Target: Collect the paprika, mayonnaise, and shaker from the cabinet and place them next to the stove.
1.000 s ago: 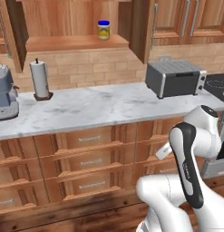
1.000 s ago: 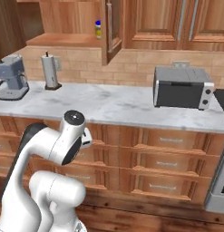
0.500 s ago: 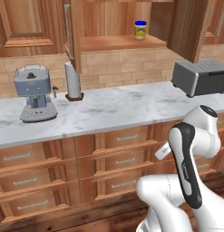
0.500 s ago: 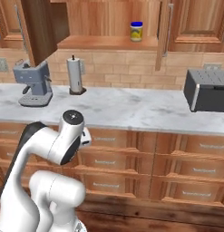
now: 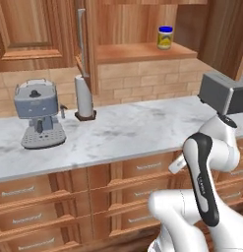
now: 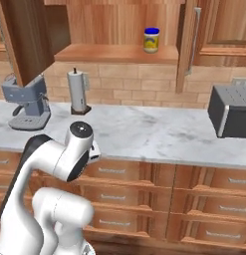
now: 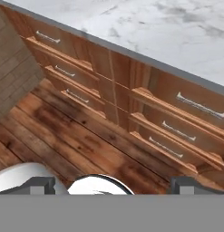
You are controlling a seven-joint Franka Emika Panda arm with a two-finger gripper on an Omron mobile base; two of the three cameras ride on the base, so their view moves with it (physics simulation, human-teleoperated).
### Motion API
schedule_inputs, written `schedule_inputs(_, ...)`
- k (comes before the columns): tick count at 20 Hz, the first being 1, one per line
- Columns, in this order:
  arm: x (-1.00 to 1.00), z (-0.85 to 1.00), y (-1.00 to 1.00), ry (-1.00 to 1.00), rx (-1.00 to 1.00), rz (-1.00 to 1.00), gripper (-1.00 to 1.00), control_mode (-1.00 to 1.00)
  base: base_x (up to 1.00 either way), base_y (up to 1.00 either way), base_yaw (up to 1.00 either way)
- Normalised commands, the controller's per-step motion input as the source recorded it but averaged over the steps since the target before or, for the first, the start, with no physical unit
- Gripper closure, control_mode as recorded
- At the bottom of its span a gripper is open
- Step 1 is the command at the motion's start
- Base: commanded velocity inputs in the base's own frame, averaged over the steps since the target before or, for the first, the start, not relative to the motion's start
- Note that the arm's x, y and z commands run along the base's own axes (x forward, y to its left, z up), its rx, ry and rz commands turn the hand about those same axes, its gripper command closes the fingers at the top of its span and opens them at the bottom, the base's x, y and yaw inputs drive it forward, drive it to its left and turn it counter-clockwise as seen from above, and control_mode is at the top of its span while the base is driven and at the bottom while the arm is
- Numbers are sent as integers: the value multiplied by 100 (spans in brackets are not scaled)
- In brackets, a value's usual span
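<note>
Mayonnaise point(image 5: 165, 37) sits near the right end of the cabinet point(image 6: 114, 52) shelf, by its front edge. Your fingers point(image 7: 41, 185) are spread, empty, aimed at drawers — reach carelessly and you'll clip the open door point(image 6: 188, 45) or topple the jar.

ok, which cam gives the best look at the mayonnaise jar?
Right base view: the mayonnaise stands near centre on the cabinet shelf, blue lid and yellow label visible. Left base view shows it too, further off to the right. The hand view looks at drawer fronts and floor.
</note>
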Motion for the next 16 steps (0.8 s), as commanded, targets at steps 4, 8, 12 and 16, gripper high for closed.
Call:
schedule_inputs(4, 0, 0, 0, 0, 0, 0, -100, 100, 59, -6, 0)
schedule_inputs(8, 0, 0, 0, 0, 0, 0, -100, 100, 58, -29, 0)
schedule_inputs(12, 0, 0, 0, 0, 0, 0, -100, 100, 64, -33, 0)
schedule_inputs(16, 0, 0, 0, 0, 0, 0, -100, 100, 68, -26, 0)
